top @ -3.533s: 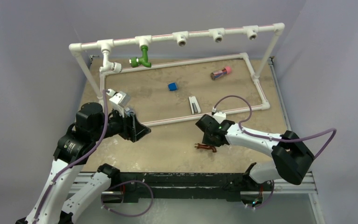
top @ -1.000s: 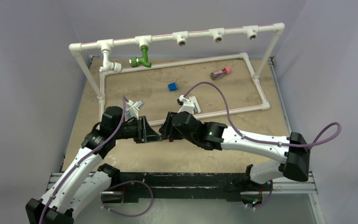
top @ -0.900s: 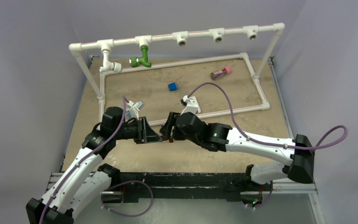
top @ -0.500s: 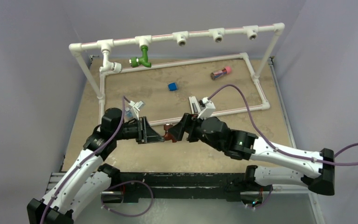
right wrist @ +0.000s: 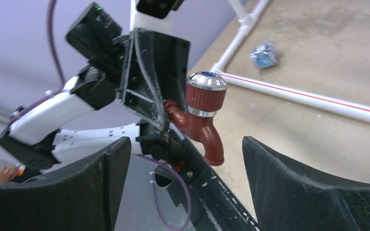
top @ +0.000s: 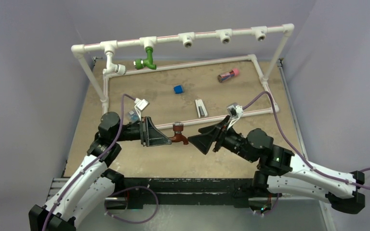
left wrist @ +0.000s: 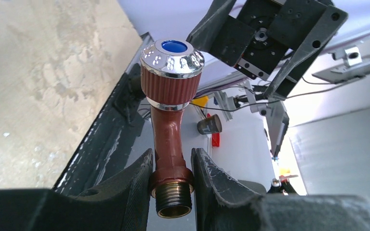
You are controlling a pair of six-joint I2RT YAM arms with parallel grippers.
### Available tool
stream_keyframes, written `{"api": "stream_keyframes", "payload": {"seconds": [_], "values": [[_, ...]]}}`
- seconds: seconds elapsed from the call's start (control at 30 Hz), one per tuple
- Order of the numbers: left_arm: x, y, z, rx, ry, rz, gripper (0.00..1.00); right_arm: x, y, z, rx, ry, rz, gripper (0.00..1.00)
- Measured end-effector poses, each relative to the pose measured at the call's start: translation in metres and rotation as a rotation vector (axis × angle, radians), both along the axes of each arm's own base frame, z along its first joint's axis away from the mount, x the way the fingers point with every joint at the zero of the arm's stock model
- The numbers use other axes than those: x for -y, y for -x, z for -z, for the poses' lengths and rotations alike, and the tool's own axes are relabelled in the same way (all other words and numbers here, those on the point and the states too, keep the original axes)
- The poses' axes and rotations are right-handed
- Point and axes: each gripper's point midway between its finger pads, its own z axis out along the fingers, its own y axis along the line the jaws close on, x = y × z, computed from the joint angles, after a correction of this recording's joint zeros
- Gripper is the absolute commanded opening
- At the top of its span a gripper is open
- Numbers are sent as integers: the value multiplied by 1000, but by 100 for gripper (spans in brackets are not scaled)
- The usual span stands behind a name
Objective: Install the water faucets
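A reddish-brown faucet (top: 177,134) with a chrome-topped knob hangs above the table's front middle. My left gripper (top: 167,140) is shut on it. In the left wrist view the fingers clamp the collar just above the threaded end of the faucet (left wrist: 169,126). My right gripper (top: 198,140) stands open just right of the faucet, apart from it. In the right wrist view the faucet (right wrist: 203,124) shows beyond the wide jaws of the right gripper (right wrist: 185,144). A green faucet (top: 146,61) and a white faucet (top: 112,66) hang from the raised pipe frame (top: 207,34).
On the table inside the floor pipe loop (top: 250,113) lie a blue cube (top: 178,89), a brownish pink-capped cylinder (top: 229,74) and a small white-and-grey piece (top: 201,108). Three open T-fittings (top: 225,36) sit along the top bar. The black front rail (top: 188,185) runs below the arms.
My right gripper opened, let go of the reddish-brown faucet and drew back to the right. The left gripper had taken hold of the faucet and shifted slightly right.
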Motion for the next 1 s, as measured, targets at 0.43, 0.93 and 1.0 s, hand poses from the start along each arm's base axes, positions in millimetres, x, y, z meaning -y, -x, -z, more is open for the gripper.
{"api": "stream_keyframes", "payload": {"seconds": [0.43, 0.93, 1.0], "values": [[-1, 22, -56, 145, 168, 130, 0, -26, 36, -20, 119, -19, -265, 81], [-4, 34, -68, 161, 236, 190, 0, -43, 52, -46, 173, -75, -387, 72], [-5, 35, -71, 171, 243, 193, 0, -47, 51, -44, 167, -66, -393, 70]]}}
